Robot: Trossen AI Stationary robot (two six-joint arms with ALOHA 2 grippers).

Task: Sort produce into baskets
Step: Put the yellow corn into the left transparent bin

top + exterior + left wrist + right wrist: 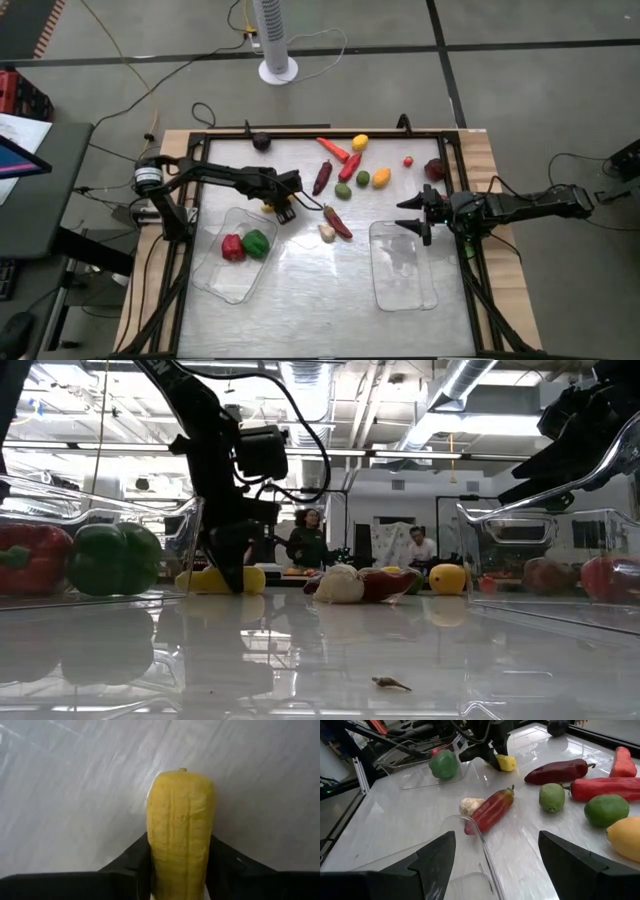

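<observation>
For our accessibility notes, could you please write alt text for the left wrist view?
A ridged yellow toy vegetable, long and blunt-ended, fills the middle of the picture, clamped between the two dark fingers of the left tool. Behind it lies only the pale, glossy table surface.

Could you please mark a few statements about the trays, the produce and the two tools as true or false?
1. The left tool grips a yellow corn piece. True.
2. The right tray holds two peppers. False: it holds nothing; the red pepper and green pepper lie in the left tray.
3. The right tool is open beside the right tray. True.
4. The garlic lies inside a tray. False: it rests on the table beside a red chili.
</observation>
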